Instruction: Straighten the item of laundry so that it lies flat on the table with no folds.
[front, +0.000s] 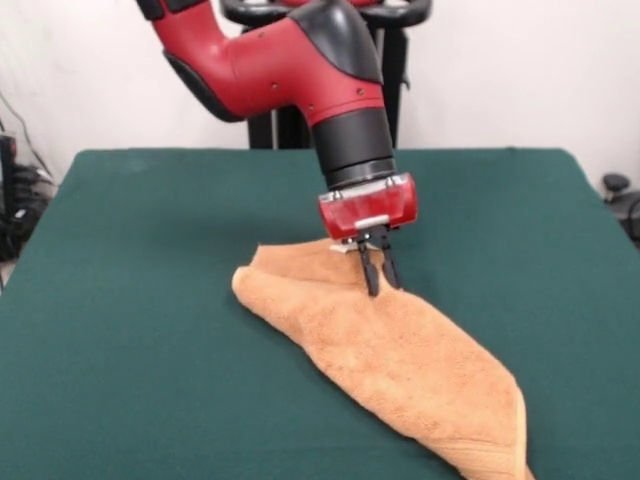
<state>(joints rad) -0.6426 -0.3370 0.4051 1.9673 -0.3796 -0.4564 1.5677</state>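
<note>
The light orange-tan towel (400, 360) lies folded and bunched on the dark green table (130, 300). It runs from the table's middle down toward the picture's bottom right, where its end meets the bottom edge. A small white tag (341, 247) shows at its far edge. My gripper (383, 286) comes down at a slant from the red and black arm onto the towel's upper part. Its two black fingers (370, 275) stand close together, pinched on the cloth at a raised fold.
The robot's pedestal (290, 125) stands behind the table's far edge. Cables and dark equipment (15, 200) sit beyond the left edge, and a dark object (615, 185) sits beyond the right edge. Green tabletop surrounds the towel on the left, right and far sides.
</note>
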